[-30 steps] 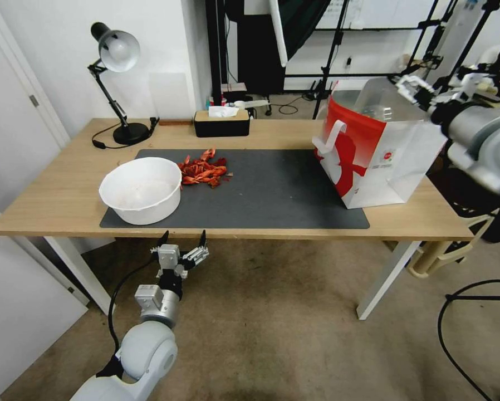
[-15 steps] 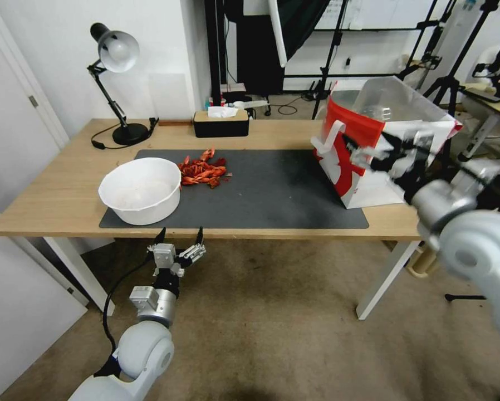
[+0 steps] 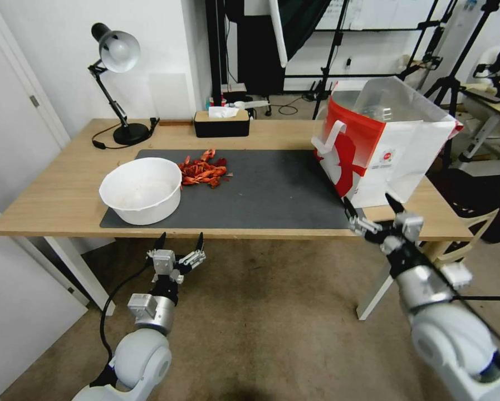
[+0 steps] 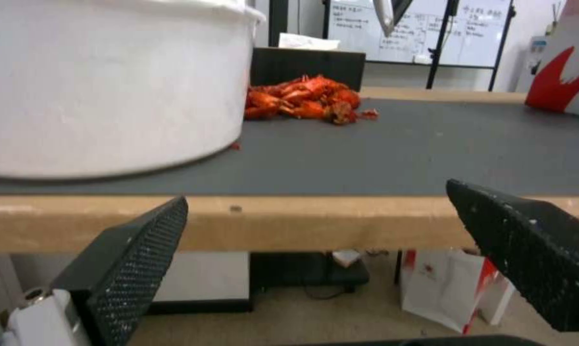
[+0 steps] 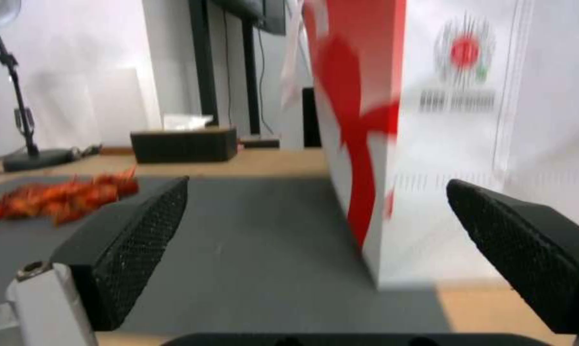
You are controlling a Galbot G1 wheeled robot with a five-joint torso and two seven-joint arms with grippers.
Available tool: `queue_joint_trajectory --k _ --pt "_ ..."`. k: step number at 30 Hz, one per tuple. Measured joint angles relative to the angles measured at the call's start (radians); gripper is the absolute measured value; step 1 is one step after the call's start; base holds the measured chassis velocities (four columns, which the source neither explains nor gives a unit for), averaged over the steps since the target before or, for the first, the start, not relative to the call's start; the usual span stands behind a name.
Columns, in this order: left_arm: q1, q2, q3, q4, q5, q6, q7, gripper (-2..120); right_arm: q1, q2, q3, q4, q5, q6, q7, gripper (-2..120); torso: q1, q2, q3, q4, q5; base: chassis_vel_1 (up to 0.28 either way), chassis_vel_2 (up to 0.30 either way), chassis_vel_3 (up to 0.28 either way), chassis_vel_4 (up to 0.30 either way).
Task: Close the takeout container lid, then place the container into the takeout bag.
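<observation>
Both arms sit low at the table's front edge: the left gripper spread wide and empty below the white bowl, the right gripper wide and empty just before the takeout bag. The bag stands upright at the right end, mouth open, something clear and glinting inside, likely the takeout container, though I can't be sure. By my judgement the placing looks done; the white bowl and a pile of red crayfish are still on the table.
</observation>
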Motion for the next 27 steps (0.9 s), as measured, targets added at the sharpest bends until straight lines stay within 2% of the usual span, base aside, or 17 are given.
queue_joint_trajectory --k 2,4,9,27 --pt "0.0 0.001 0.001 0.006 0.003 -0.008 0.006 100 -0.017 0.016 -0.006 -0.006 -0.016 0.014 -0.001 100 0.0 0.0 0.0 0.0001 0.0 0.0 0.0 0.0 0.0" --pt "-0.001 0.002 0.005 0.018 0.008 -0.02 0.016 100 -0.057 0.056 -0.021 -0.021 -0.052 0.039 -0.007 100 0.0 0.0 0.0 -0.0009 -0.0003 0.0 0.0 0.0 0.0" --pt "0.016 -0.001 0.006 0.021 0.015 -0.03 0.023 100 -0.079 0.114 -0.045 -0.057 -0.104 0.067 -0.01 100 0.0 0.0 0.0 -0.0003 0.0002 0.0 0.0 0.0 0.0" --pt "0.019 -0.001 0.005 0.02 0.017 -0.031 0.024 100 -0.074 0.115 -0.047 -0.061 -0.1 0.067 -0.009 100 0.0 0.0 0.0 -0.0004 0.0001 0.0 0.0 0.0 0.0"
